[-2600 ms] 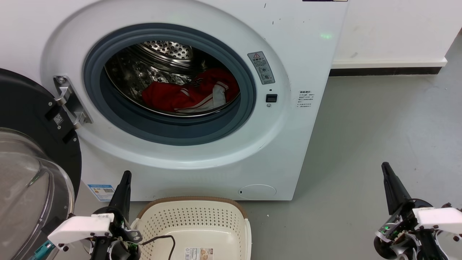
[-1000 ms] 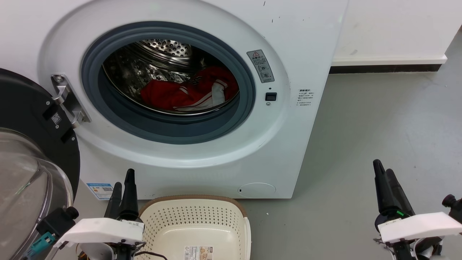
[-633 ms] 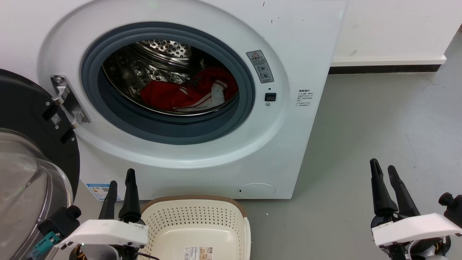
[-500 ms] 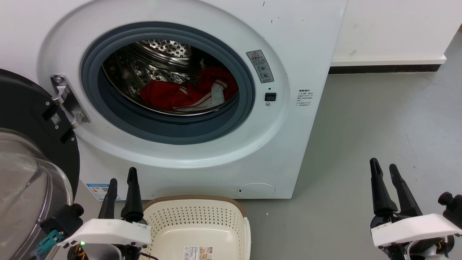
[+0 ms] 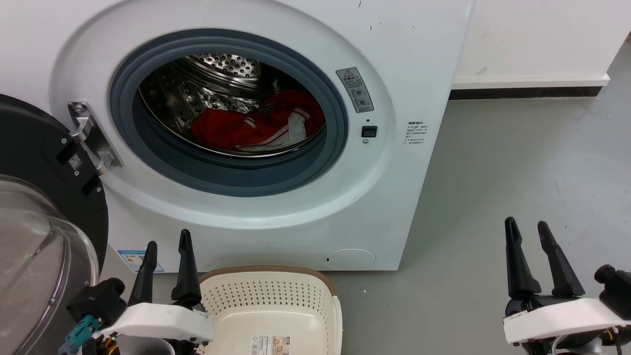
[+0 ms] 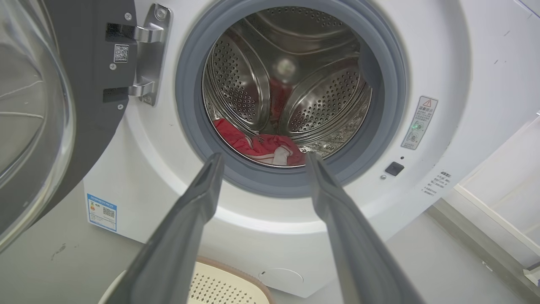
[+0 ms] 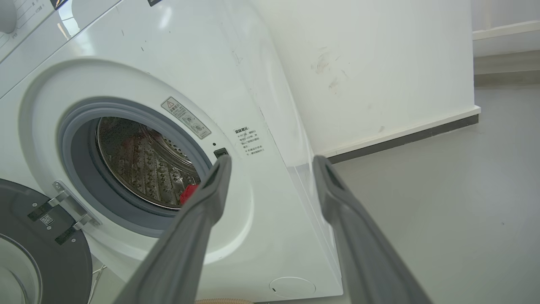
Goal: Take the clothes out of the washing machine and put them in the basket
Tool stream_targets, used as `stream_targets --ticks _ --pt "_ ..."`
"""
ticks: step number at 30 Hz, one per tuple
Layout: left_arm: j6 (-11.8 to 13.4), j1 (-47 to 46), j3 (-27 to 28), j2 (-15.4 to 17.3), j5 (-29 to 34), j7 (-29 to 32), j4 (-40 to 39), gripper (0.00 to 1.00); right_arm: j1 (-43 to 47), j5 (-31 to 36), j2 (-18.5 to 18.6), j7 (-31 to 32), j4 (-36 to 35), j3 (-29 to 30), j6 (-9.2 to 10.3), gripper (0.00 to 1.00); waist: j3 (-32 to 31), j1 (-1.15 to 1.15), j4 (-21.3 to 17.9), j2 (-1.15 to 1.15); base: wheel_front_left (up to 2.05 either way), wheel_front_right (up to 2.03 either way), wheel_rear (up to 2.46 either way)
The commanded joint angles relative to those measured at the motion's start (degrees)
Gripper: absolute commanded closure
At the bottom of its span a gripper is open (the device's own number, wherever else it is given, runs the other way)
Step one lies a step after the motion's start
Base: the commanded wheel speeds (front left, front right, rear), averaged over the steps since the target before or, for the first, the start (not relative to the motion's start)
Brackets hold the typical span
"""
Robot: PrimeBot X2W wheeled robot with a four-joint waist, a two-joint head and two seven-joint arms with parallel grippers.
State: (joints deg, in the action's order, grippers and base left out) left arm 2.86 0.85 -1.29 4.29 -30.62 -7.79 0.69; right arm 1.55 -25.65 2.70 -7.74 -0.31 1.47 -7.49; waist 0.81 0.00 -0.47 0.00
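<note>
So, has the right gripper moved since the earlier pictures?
Yes. The right gripper has opened: its two fingers, shut together before, now stand apart, the inner one a little nearer the washing machine's lower right corner.

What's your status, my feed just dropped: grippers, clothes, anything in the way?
Left gripper open, right gripper open, both empty. Clothes lying in the washing machine drum, basket waiting below. Door wide open, nothing blocking the porthole.
</note>
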Motion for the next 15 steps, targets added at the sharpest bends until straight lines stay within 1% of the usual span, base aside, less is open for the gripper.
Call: stream_targets --ticks 1,15 --pt "0.35 0.06 -0.28 0.37 1.72 -0.58 -0.85 0.0 0.36 1.8 0.27 -0.61 -1.15 -0.11 0.0 0.0 0.03 0.0 0.0 0.0 0.0 0.0 0.0" --pt "1.13 1.2 -1.32 0.66 9.71 -2.6 -2.06 0.0 1.51 10.27 0.28 -2.57 -3.1 -0.78 0.0 0.0 -0.22 0.0 -0.22 0.0 0.0 0.0 0.0"
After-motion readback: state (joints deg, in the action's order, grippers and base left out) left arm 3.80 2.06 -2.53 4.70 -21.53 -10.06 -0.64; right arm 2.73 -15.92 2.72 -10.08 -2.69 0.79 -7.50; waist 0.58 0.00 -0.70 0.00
